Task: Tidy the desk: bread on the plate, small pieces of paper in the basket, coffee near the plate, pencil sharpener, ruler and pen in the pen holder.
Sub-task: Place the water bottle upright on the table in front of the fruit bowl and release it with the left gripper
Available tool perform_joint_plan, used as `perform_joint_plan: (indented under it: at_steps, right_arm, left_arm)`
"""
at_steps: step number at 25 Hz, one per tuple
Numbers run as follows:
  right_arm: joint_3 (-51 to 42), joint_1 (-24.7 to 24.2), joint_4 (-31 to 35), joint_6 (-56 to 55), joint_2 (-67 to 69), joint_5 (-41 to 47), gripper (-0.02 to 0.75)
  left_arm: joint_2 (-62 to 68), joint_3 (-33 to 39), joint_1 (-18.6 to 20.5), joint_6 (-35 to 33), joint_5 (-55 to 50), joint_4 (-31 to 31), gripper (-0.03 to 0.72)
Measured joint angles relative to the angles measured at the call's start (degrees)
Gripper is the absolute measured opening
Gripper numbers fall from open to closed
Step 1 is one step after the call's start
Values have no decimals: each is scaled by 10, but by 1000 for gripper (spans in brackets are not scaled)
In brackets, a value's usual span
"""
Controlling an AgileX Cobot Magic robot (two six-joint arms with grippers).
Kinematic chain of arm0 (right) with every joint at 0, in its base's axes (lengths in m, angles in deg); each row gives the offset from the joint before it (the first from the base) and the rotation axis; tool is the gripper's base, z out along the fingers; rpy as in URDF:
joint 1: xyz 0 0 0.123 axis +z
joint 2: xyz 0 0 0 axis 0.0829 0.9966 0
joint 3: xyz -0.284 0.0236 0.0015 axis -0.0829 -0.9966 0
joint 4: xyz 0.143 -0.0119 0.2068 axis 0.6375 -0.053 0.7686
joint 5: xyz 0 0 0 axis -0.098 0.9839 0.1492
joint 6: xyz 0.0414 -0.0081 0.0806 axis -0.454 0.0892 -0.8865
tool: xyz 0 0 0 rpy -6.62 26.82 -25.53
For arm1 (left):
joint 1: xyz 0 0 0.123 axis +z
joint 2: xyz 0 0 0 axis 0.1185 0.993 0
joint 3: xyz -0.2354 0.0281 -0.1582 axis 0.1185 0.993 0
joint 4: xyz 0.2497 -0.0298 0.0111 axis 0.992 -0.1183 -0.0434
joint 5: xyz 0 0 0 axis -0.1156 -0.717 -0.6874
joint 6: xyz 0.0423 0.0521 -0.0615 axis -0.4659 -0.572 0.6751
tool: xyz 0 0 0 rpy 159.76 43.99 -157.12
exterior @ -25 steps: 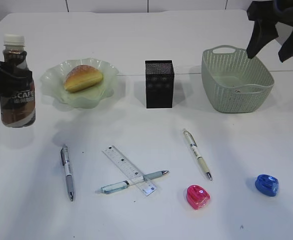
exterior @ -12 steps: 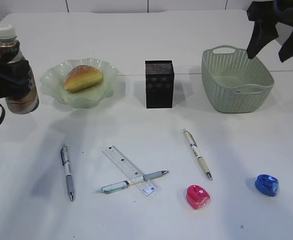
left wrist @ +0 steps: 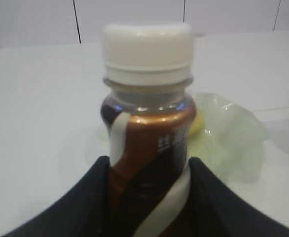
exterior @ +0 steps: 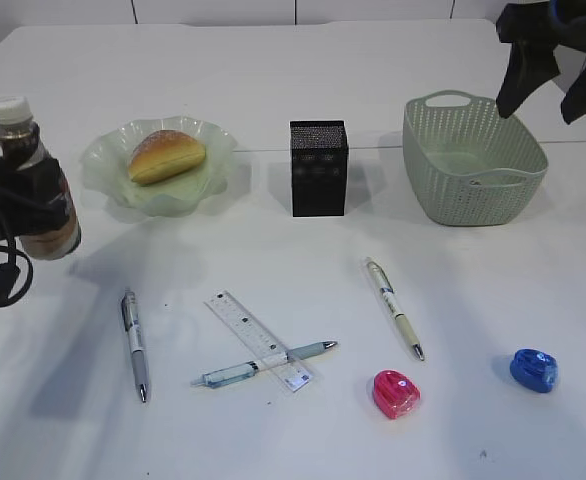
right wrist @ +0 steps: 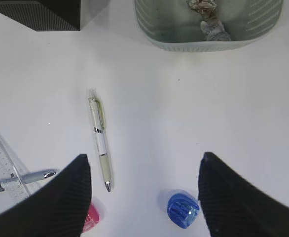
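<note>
Left gripper [left wrist: 147, 197] clamped on coffee bottle [exterior: 33, 185], far left of frame, beside plate [exterior: 108, 165]. Right gripper [exterior: 548, 75] spread, holding nothing, upper right above basket [exterior: 473, 200].

A white table [exterior: 303, 70] is covered with scattered items. A green plate [exterior: 103, 165], a black pen holder [exterior: 319, 168] and a green basket [exterior: 473, 160] are lined up at the back. Nearer the front, three pens [exterior: 134, 343] [exterior: 263, 365] [exterior: 394, 305], a clear ruler [exterior: 241, 318], a pink sharpener [exterior: 396, 392] and a blue sharpener [exterior: 534, 369] are laid flat.
</note>
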Motion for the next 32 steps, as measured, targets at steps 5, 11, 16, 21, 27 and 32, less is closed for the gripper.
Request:
perform_joint_plan:
  at_steps: [5, 11, 16, 21, 27, 32]
  right_arm:
    - [0, 0, -7, 0, 0, 0, 530]
    - [0, 0, -12, 0, 0, 0, 530]
    - [0, 0, -13, 0, 0, 0, 530]
    - [0, 0, -14, 0, 0, 0, 530]
    - [0, 0, -14, 0, 0, 0, 530]
    - [0, 0, -14, 0, 0, 0, 530]
  left_arm:
    - [39, 0, 0, 0, 0, 0, 310]
    - [59, 0, 0, 0, 0, 1, 311]
    - [76, -21, 0, 0, 0, 9, 312]
    - [92, -51, 0, 0, 2, 29, 312]
    - [136, -88, 0, 0, 4, 29, 314]
    - [160, -109, 0, 0, 12, 29, 315]
